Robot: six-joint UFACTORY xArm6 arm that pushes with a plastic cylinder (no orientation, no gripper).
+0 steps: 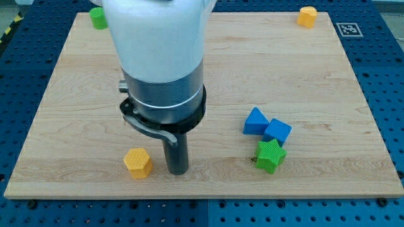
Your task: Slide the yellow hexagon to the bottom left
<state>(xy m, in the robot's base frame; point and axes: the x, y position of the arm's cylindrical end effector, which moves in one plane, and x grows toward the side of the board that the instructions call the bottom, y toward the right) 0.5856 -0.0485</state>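
Note:
The yellow hexagon lies on the wooden board near the view's bottom left. My tip is at the end of the dark rod, just to the view's right of the yellow hexagon, with a small gap between them. The arm's white and dark body rises above it and hides the board behind it.
A blue triangle, a blue cube and a green star cluster at the view's lower right. A green block sits at the top left, partly behind the arm. An orange-yellow block sits at the top right.

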